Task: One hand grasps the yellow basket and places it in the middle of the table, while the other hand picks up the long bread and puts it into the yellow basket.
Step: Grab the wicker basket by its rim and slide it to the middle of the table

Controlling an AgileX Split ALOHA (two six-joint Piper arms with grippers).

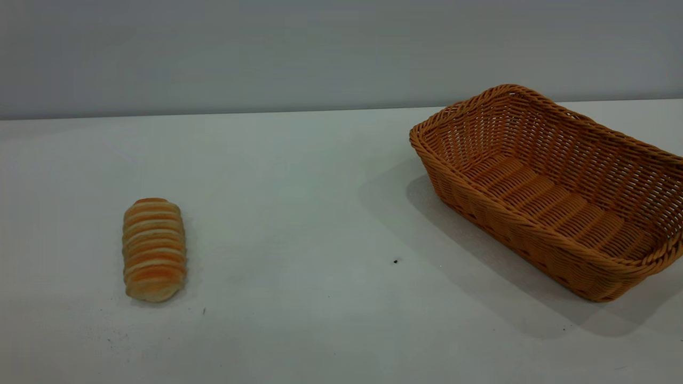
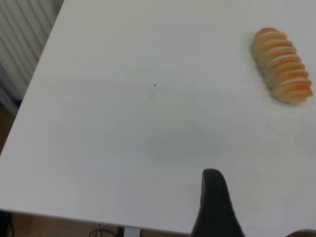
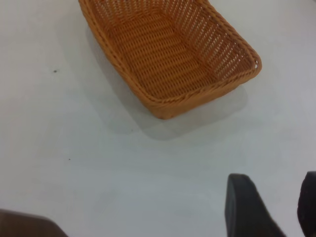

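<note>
The yellow basket (image 1: 555,192) stands empty at the right of the white table (image 1: 320,213), skewed to the table edge. It also shows in the right wrist view (image 3: 168,49). The long bread (image 1: 154,249) lies at the front left, also in the left wrist view (image 2: 282,65). Neither gripper shows in the exterior view. My left gripper (image 2: 256,207) is open and empty above bare table, well apart from the bread. My right gripper (image 3: 274,180) is open and empty above the table, short of the basket's near end.
A grey wall runs behind the table's far edge. The table's side edge (image 2: 29,94) shows in the left wrist view, with a white ribbed panel (image 2: 19,34) beyond it. A few tiny dark specks (image 1: 395,261) dot the tabletop.
</note>
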